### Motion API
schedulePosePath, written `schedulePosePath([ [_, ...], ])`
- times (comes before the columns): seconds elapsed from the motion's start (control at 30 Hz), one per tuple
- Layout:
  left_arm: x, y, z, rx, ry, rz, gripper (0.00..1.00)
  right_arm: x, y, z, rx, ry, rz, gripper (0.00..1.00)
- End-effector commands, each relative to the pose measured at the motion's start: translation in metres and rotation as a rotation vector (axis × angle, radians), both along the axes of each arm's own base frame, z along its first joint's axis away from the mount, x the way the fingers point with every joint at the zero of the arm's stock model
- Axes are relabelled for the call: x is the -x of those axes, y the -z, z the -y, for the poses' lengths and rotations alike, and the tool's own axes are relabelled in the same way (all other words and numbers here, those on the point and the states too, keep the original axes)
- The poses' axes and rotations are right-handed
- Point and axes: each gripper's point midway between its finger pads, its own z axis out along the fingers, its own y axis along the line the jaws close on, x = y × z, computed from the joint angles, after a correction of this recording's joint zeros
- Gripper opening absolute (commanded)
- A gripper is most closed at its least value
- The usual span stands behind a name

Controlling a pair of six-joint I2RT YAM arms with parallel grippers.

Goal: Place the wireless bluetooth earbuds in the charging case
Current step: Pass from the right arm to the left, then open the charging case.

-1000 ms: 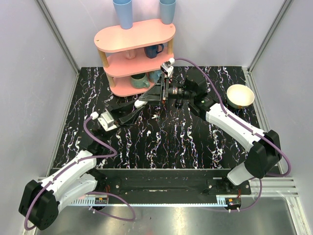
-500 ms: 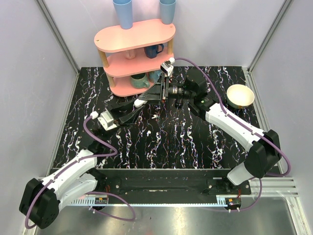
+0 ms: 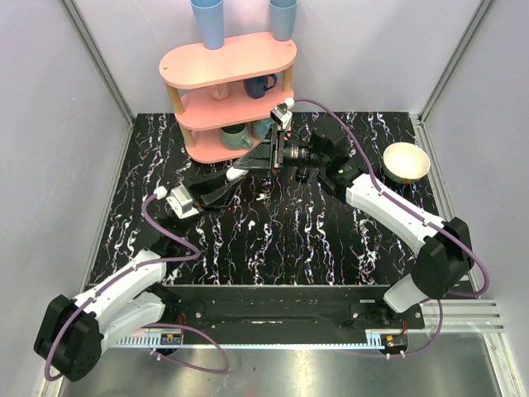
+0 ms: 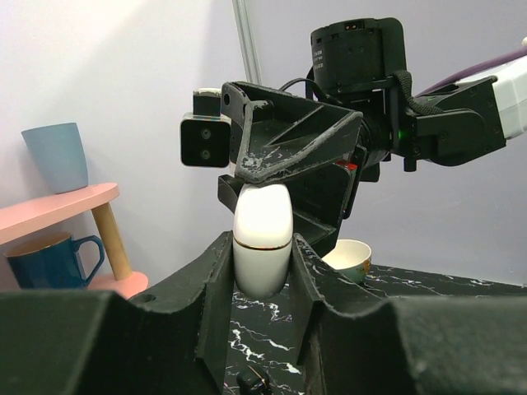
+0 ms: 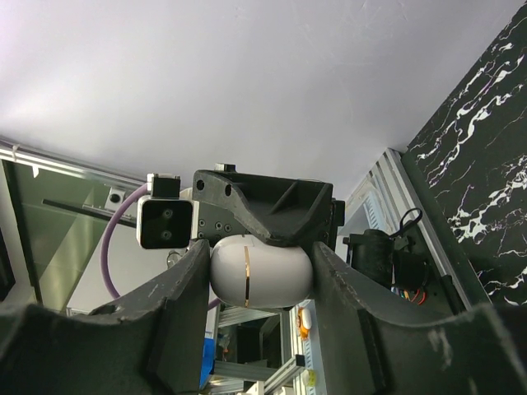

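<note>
The charging case is a white oval shell with a thin gold seam, and it looks closed. It hangs above the table's far middle, in front of the shelf. My left gripper is shut on its lower part; the case stands upright between the left fingers. My right gripper is shut on its other end; the case lies crosswise between the right fingers. A tiny bright white speck, possibly an earbud, lies on the table just below the grippers. No other earbud can be told from the streaks.
A pink three-tier shelf stands at the back left with a blue mug, a teal mug and blue cups on top. A cream bowl sits at the right. A small dark piece lies under my left jaws.
Both arms have shifted only slightly. The case stays held between the two grippers at nearly the same spot.
</note>
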Motion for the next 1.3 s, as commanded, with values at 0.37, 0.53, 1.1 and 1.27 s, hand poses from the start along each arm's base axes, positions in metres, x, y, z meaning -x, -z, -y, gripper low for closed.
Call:
schedulePosePath([
  [0.37,0.001,-0.023,-0.016,0.07,-0.068,0.034,0.0,-0.015,-0.011,0.019,0.167,0.166,0.275,0.83],
  [0.53,-0.002,-0.015,-0.024,0.103,-0.091,-0.035,0.0,-0.031,-0.012,0.043,0.31,0.306,0.492,0.86],
  [1.1,0.008,-0.013,-0.008,0.076,0.024,-0.036,0.0,-0.014,-0.009,0.038,0.358,0.24,0.638,0.81],
  [1.27,0.011,-0.012,-0.003,0.067,0.053,-0.026,0.0,-0.01,-0.011,0.031,0.321,0.214,0.619,0.82],
])
